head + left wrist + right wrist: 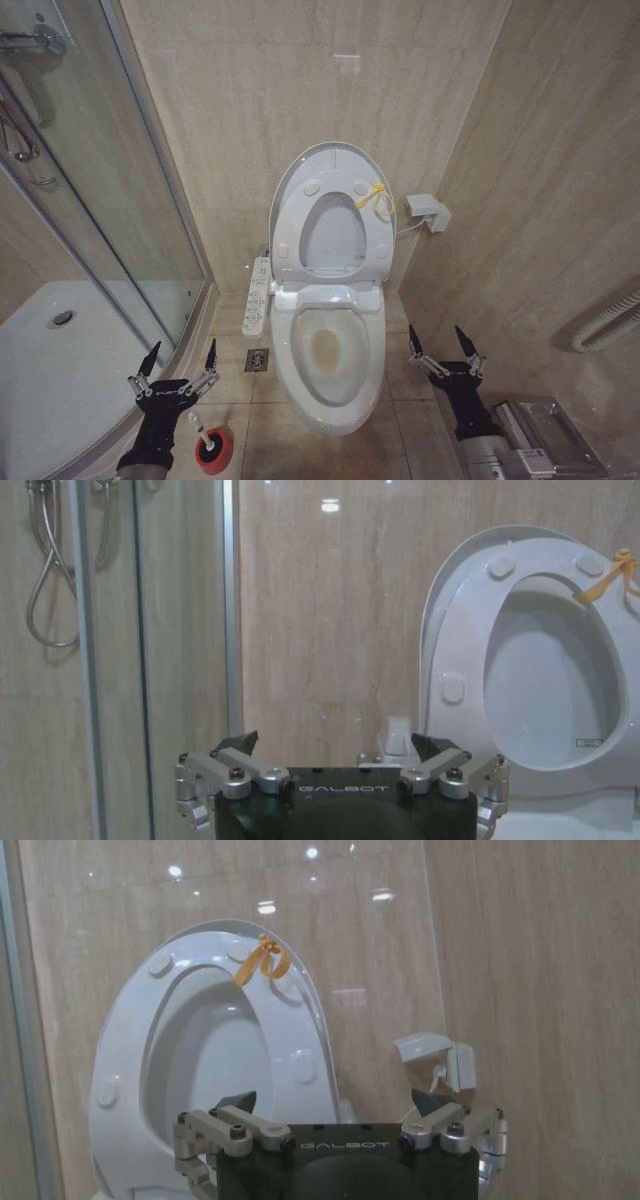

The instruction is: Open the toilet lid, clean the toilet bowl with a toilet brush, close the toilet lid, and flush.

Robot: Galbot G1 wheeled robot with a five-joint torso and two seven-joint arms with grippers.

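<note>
Head view | toilet lid: one, white, raised against wall | toilet bowl: one, brown-stained, centre | toilet brush: one, in red holder, floor beside left gripper | right gripper: both spread wide, empty

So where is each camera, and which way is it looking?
Head view: up on the robot's head, looking down at the toilet bowl, with the open left gripper and open right gripper low in the picture.
Left wrist view: on the left arm, facing the wall and raised toilet lid; its own gripper shows.
Right wrist view: on the right arm, facing that lid; its own gripper shows.
All three share the lid.
</note>
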